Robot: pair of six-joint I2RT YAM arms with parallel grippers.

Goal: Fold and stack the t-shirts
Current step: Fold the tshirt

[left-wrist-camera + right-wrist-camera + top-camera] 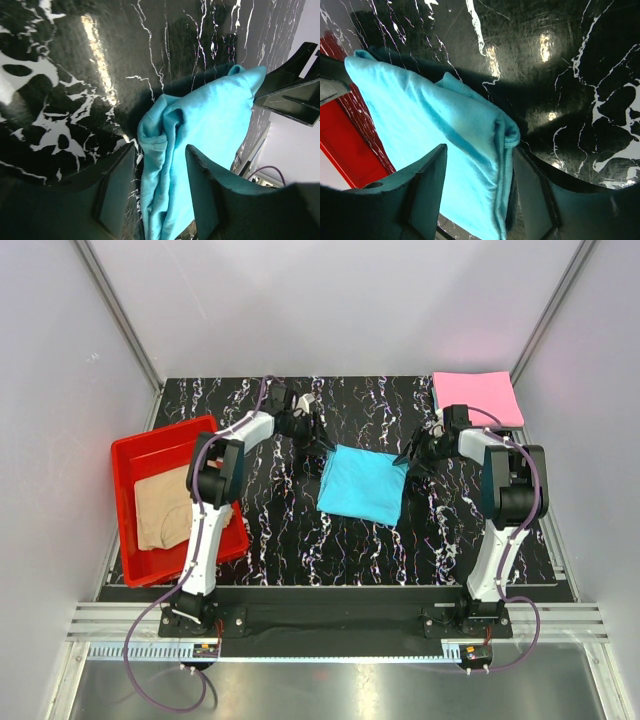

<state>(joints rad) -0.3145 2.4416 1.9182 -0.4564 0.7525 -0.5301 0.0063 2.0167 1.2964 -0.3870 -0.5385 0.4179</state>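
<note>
The turquoise-blue t-shirt (362, 483) lies folded on the black marbled table (290, 530) at its middle. My left gripper (322, 443) is open at the shirt's far left corner; in the left wrist view (161, 150) the bunched cloth edge (165, 165) lies between the spread jaws. My right gripper (410, 462) is open at the far right corner; in the right wrist view (480, 150) the folded edge (502, 145) lies between the jaws, close to the right finger (535, 195). The pink t-shirt (477, 398) lies folded at the back right. The tan-beige t-shirt (165, 508) lies flat in the red tray (130, 455).
The red tray stands at the table's left edge, beside the left arm. Grey walls enclose the table on three sides. The red tray also shows in the right wrist view (345, 145).
</note>
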